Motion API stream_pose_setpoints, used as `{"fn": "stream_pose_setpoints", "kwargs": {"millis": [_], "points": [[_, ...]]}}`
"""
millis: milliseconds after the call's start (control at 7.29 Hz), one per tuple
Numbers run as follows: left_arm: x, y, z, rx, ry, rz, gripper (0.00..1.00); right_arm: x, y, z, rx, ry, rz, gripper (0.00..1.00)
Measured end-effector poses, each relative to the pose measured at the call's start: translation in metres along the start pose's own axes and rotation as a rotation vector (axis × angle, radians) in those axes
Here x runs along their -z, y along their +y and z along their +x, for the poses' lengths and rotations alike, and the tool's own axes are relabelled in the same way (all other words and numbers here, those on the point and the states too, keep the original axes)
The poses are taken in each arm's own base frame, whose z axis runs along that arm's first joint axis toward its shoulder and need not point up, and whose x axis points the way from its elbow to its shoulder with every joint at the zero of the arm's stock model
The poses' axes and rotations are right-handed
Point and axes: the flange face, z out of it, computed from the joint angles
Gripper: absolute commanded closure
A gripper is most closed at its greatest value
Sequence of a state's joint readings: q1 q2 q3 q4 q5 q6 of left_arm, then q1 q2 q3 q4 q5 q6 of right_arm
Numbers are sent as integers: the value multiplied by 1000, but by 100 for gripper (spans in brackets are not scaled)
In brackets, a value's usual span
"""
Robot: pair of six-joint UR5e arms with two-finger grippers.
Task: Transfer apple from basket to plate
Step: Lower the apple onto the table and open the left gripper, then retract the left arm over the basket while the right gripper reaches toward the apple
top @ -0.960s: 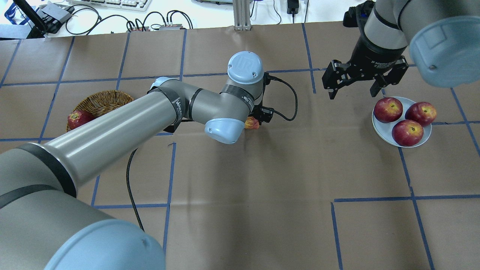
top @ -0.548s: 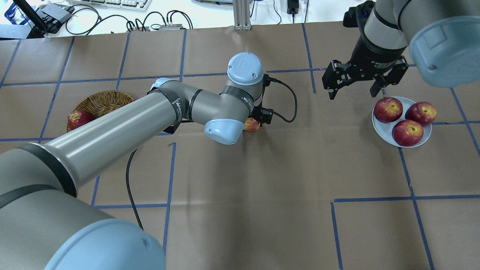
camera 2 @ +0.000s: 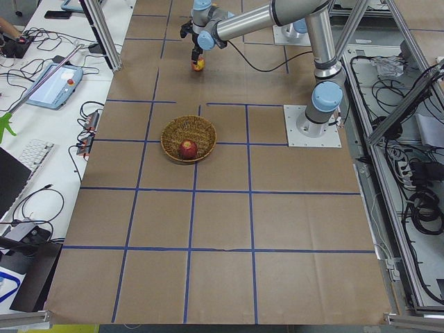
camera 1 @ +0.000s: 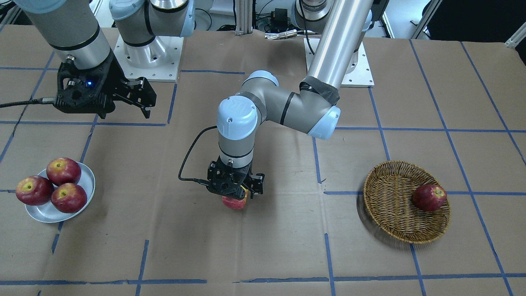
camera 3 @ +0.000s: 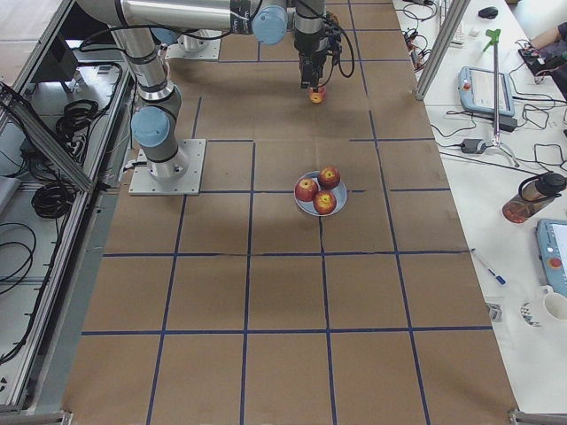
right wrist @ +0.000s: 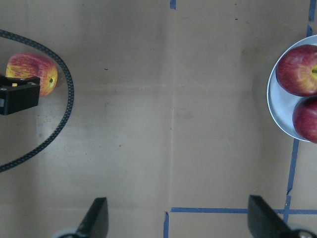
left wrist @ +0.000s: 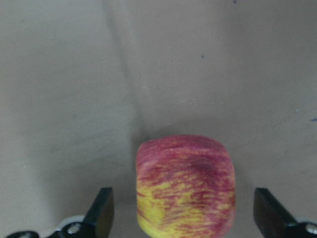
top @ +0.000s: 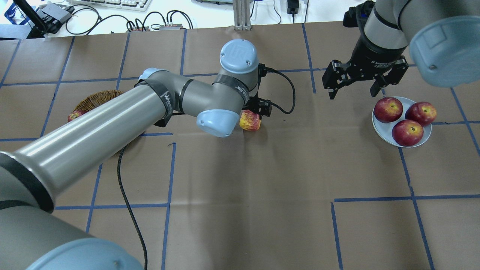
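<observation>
The apple [top: 250, 120] is out of the basket [camera 1: 390, 205] but not on the plate [camera 1: 45, 214]. It sits on the brown paper of the table [top: 285, 180], about halfway between the two, well apart from both. It is pink-red with a yellow patch.

The left gripper [camera 1: 238, 192] hangs right over the apple. In the left wrist view its fingers [left wrist: 102, 214] stand wide apart, one on each side of the apple. There is a gap on both sides, so they are not squeezing the apple.

A second ago the apple was almost hidden under this gripper in the overhead view. Now much more of it shows. The round blue cap [top: 239, 56] on the left arm's wrist has risen a little, away from the table. The long grey arm [top: 112, 112] has risen too and now covers more of the basket than before.

One dark red apple [camera 1: 429, 197] lies in the basket, near its rim.

The right gripper [top: 354, 94] has not moved. It hangs above the table just beside the plate. Its fingers [right wrist: 97, 218] are spread wide and hold nothing. Three dark red apples [camera 1: 63, 171] sit close together on the plate, the same as before.
</observation>
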State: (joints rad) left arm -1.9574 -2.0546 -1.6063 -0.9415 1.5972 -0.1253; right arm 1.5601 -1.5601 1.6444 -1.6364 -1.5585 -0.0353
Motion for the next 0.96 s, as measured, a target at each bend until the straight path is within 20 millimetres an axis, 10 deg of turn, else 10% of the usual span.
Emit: {"fn": "stream_pose_setpoints", "kwargs": {"millis": [685,960], "points": [[205,83,-121,98,-10,-98,1,5,0,-3,0,0,19,0],[243,122,-164,141,-12,-127,1,6,-3,-8,-56,-1,34,0]]}}
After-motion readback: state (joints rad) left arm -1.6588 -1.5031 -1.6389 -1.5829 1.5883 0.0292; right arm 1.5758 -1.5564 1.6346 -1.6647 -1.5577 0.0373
